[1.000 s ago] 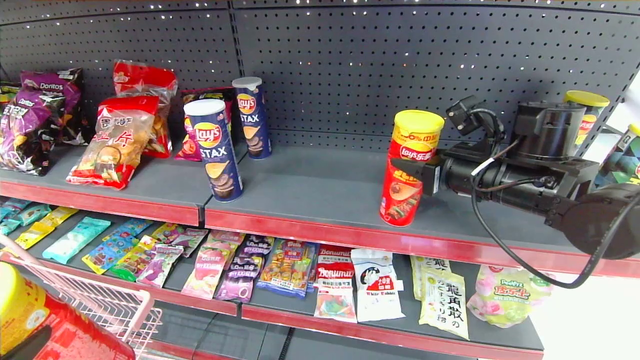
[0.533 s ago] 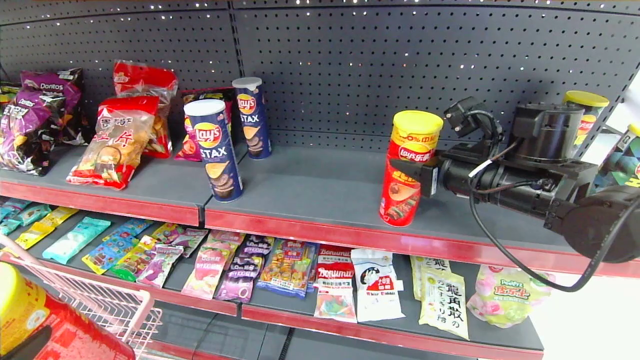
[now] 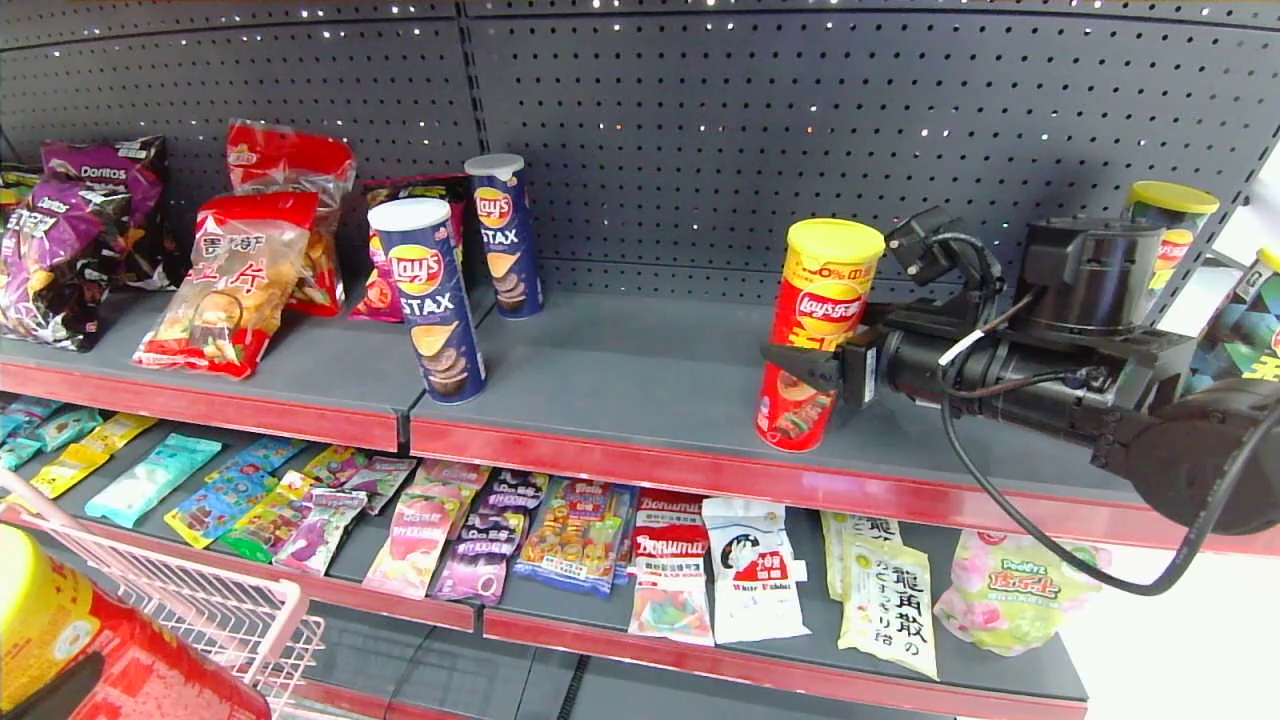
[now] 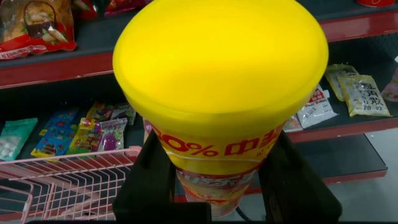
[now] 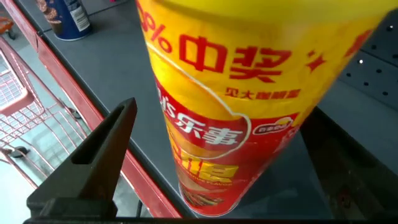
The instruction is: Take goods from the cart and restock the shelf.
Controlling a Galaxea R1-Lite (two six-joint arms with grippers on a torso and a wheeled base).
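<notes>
A red chip can with a yellow lid stands on the upper shelf, near its front edge. My right gripper straddles the can's middle and is open; in the right wrist view a gap shows between one finger and the can. My left gripper is shut on a second red can with a yellow lid, held over the pink cart. That can sits at the lower left of the head view.
Two blue chip tubes and several snack bags stand on the shelf's left half. More cans are at the far right. The lower shelf holds several candy packets. Bare shelf lies between the blue tubes and the red can.
My right gripper has sunk a little lower along the can, and its near finger now stands farther out from the can's side. The left arm has not moved.
</notes>
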